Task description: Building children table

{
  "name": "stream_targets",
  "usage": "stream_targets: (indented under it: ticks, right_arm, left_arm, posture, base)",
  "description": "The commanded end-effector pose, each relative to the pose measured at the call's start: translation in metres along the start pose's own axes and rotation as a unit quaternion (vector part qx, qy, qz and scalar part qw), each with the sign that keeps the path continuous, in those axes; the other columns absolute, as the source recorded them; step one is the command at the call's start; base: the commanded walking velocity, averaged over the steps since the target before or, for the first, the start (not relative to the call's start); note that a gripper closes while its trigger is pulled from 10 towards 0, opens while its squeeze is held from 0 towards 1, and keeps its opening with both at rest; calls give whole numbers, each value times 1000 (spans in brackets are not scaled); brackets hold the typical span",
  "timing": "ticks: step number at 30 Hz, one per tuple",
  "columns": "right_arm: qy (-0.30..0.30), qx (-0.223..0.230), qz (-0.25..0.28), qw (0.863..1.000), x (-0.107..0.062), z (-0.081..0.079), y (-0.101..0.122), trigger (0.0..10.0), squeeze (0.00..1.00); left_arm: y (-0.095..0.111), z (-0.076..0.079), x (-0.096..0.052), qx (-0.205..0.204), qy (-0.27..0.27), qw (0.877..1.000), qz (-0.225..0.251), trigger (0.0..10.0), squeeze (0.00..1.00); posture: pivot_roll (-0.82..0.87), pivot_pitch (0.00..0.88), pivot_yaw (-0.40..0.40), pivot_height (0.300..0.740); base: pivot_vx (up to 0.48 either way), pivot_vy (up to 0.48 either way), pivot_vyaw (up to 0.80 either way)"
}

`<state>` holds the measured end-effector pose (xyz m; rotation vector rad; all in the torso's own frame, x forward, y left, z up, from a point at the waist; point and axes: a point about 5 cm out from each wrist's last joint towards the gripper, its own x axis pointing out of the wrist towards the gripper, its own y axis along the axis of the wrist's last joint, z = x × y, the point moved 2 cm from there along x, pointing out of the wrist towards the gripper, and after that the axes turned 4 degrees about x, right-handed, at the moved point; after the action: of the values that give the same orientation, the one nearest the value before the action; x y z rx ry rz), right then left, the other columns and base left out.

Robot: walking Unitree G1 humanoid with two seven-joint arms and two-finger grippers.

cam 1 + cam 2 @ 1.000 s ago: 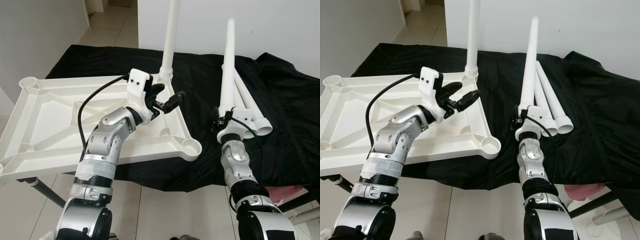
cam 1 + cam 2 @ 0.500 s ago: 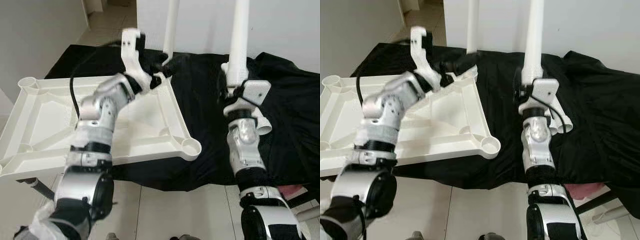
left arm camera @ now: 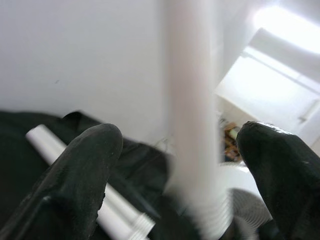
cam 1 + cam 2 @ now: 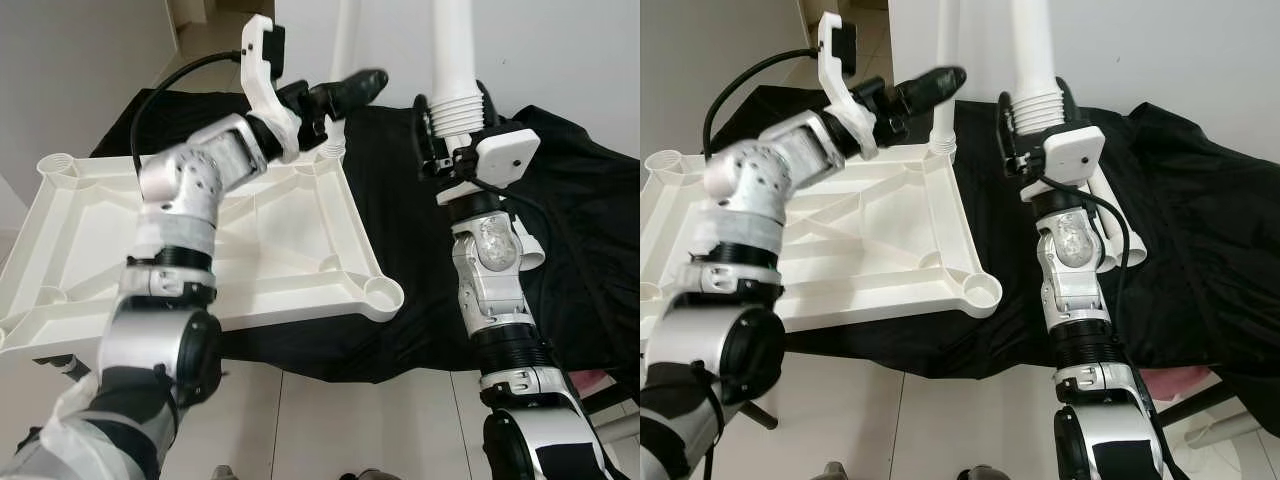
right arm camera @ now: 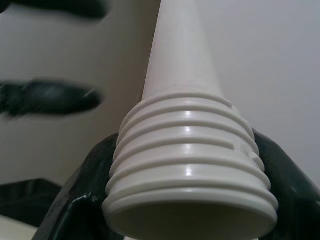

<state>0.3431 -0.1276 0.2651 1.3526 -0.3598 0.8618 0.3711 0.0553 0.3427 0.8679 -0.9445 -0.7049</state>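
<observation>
Right wrist view shows the right gripper (image 5: 187, 165) clenched around the ribbed end of a white plastic table leg (image 5: 186, 125), held upright above the black cloth (image 4: 400, 200). The left gripper (image 4: 345, 90) is spread apart beside another upright leg (image 4: 945, 70) standing in the overturned white plastic tabletop (image 4: 200, 250).

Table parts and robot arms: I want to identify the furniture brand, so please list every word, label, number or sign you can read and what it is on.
None can be read: the white tabletop, the threaded leg in the right gripper, the spare legs and the black cloth carry no visible writing.
</observation>
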Motion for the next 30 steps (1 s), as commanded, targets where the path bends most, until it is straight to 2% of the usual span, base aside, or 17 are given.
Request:
stream_targets:
  ticks: [1,7,13,17,21,23,28,29,30]
  right_arm:
    - [18,2,-2,1000,-1,-5,1,10000,0]
    - [79,8,-28,996,-11,-24,-6,10000,0]
    - [105,3,-36,994,-16,-33,-8,10000,0]
    - [135,0,-53,989,-31,-47,-12,10000,0]
    - [141,4,-59,988,-37,-50,-14,10000,0]
    - [145,8,-70,987,-44,-53,-16,10000,0]
    - [144,10,-79,986,-49,-55,-18,10000,0]
    - [142,10,-81,987,-50,-55,-18,10000,0]
    - [142,10,-81,987,-50,-55,-18,10000,0]
  left_arm:
    - [1,14,1,-23,-98,995,6,10000,0]
    - [1,14,5,-32,-103,994,-1,10000,0]
    - [1,13,7,-29,-102,994,-10,10000,0]
    - [6,5,11,-28,-75,997,-17,10000,0]
    - [12,2,12,-29,-65,997,-15,10000,0]
    - [21,-5,13,-19,-38,999,-14,10000,0]
    - [32,-13,9,-5,-6,1000,-11,10000,0]
    - [37,-16,7,-5,4,1000,-5,8980,0]
    - [37,-16,7,-5,4,1000,-5,8980,0]
  posture:
    - [-58,0,-6,740]
    - [-63,0,0,740]
    - [-67,0,8,740]
    - [-72,0,23,740]
    - [-71,0,28,740]
    - [-70,0,36,740]
    - [-72,0,50,740]
    - [-71,0,54,740]
    - [-71,0,54,740]
  base:
    - [0,0,0]
    - [0,0,0]
    - [0,0,0]
    - [0,0,0]
    - [0,0,0]
    - [0,0,0]
    - [0,0,0]
    - [0,0,0]
    - [0,0,0]
